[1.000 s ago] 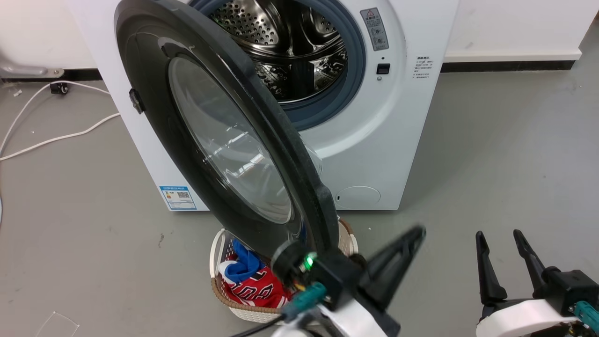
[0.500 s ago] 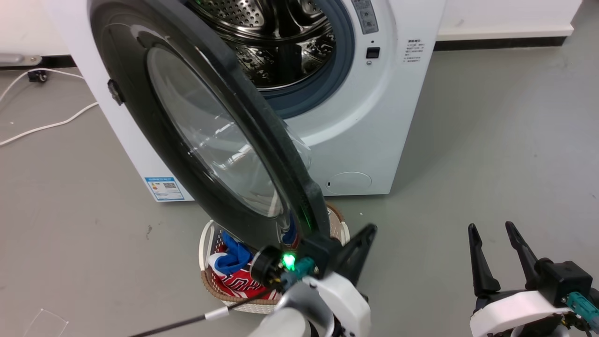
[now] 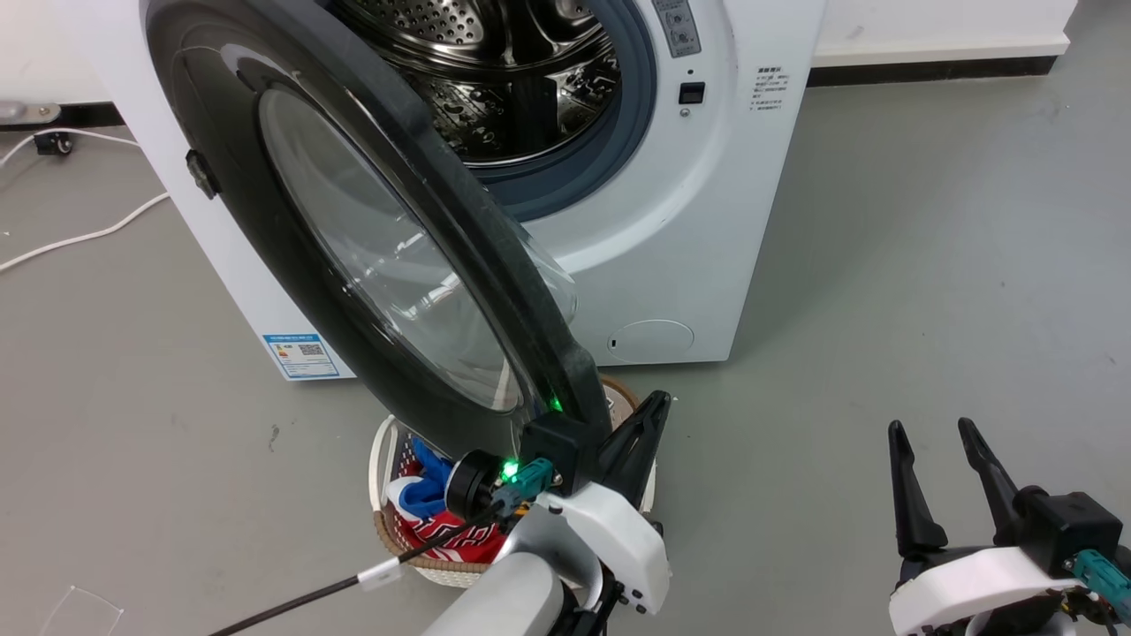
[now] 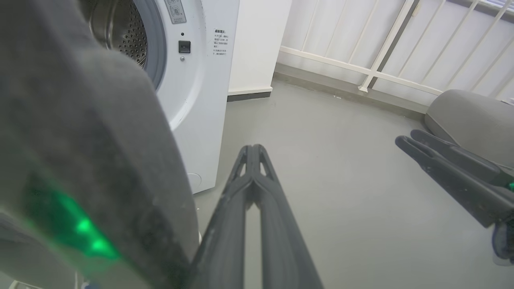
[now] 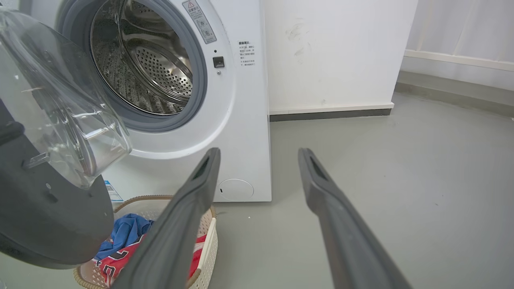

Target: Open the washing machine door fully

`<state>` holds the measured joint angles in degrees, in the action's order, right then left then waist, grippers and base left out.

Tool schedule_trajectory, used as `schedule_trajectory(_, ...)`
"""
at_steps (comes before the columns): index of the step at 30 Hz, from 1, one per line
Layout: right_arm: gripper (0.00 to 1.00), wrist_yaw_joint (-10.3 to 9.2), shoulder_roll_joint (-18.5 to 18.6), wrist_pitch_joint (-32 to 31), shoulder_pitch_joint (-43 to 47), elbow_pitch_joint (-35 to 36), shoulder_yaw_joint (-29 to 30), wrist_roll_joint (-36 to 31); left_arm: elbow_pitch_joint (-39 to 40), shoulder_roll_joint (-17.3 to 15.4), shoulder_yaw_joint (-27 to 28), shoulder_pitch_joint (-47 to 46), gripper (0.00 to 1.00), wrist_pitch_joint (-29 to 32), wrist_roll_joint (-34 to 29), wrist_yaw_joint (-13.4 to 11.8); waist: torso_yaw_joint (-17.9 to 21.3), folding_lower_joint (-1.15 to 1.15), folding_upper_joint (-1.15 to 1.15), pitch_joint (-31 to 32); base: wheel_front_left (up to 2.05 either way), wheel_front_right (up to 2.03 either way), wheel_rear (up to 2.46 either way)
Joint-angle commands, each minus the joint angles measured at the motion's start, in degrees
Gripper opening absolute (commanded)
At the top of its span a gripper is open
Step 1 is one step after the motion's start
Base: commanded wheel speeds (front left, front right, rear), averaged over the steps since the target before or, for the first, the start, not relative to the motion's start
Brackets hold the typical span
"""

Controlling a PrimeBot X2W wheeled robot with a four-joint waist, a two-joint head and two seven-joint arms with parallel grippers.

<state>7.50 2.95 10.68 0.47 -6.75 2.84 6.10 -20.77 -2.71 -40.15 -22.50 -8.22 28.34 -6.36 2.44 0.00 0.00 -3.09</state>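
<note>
door position: washing machine door (image 3: 389,265) stands about half open, hinged on the robot's-left side of the washing machine (image 3: 698,221). Its free edge points out at the robot.
door plane: seen at a slant in the head view. Glossy outer face looks left, glass bowl bulges right toward the drum (image 3: 495,79).
left hand: left hand (image 3: 652,413) has both fingers pressed together and grips nothing. It sits just beside the low end of the free rim, on the drum side.
contact: wrist view puts the dark rim (image 4: 80,140) hard against the left of the closed fingers (image 4: 253,160). Cannot tell if they touch.
right hand: right hand (image 3: 932,427) has its fingers spread and empty. It sits low right over bare floor, well apart from the door.
nearer arm: left, by a lot.
key relation: door lies to the left of the left hand, so my read is that a leftward sweep about the hinge finishes the opening.
door look: round black frame, clear bowl window (image 5: 80,132), small dark fitting on the hinge-side rim.
below door: basket (image 3: 382,450) of clothes sits under the free edge.
progress: partly open, not fully.
</note>
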Motion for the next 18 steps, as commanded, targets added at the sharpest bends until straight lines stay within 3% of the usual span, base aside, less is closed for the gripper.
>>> schedule_trajectory(1, 1.00, -0.01, -0.1, 0.4, -0.5, -0.1, 0.1, 0.4, -0.4, -1.2, 1.2, 1.3, 0.00, -0.2, 0.4, -0.8, -0.3, 0.00, 0.00, 0.2, 0.00, 0.00, 0.00)
schedule_trajectory(8, 1.00, -0.01, -0.1, 0.4, 1.0, 0.1, 1.1, 0.8, 3.8, -4.4, 0.9, 4.4, 0.00, -0.7, -0.4, -1.8, -3.1, 0.00, 0.00, 0.9, 0.00, 0.00, 0.00)
schedule_trajectory(18, 1.00, -0.01, -0.1, -0.3, 2.8, 1.7, 2.3, 0.6, 16.7, -8.0, 0.5, 11.3, 0.00, 1.1, -0.7, -5.4, -10.3, 0.00, 0.00, 1.2, 0.00, 0.00, 0.00)
